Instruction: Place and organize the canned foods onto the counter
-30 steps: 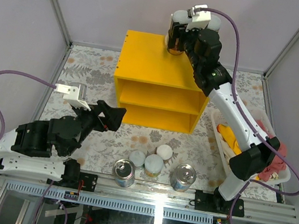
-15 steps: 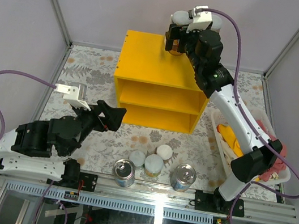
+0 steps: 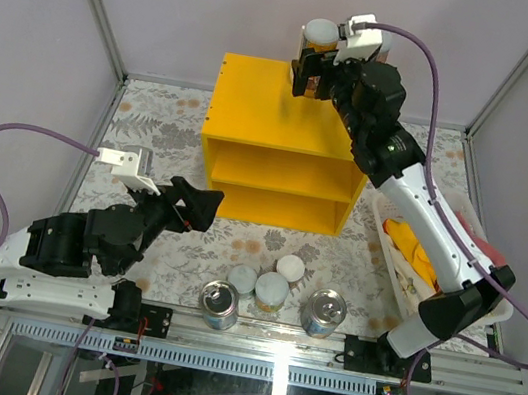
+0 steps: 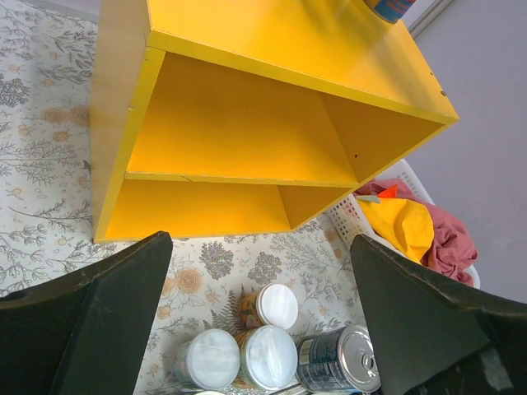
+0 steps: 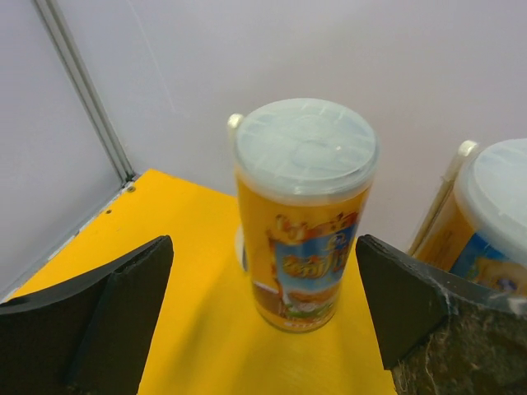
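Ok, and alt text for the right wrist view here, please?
A tall white-lidded can with an orange label stands upright on the yellow counter top, between wide-open dark jaws that do not touch it. A second similar can shows partly at the right edge, with a pale wall behind.

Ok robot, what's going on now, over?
Both jaws open, empty. Two tall cans upright on counter; five cans on table. Nothing blocking.

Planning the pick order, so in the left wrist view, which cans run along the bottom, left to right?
White-lidded can → second white-lidded can → blue tin. The can behind them overlaps, so it is left out.
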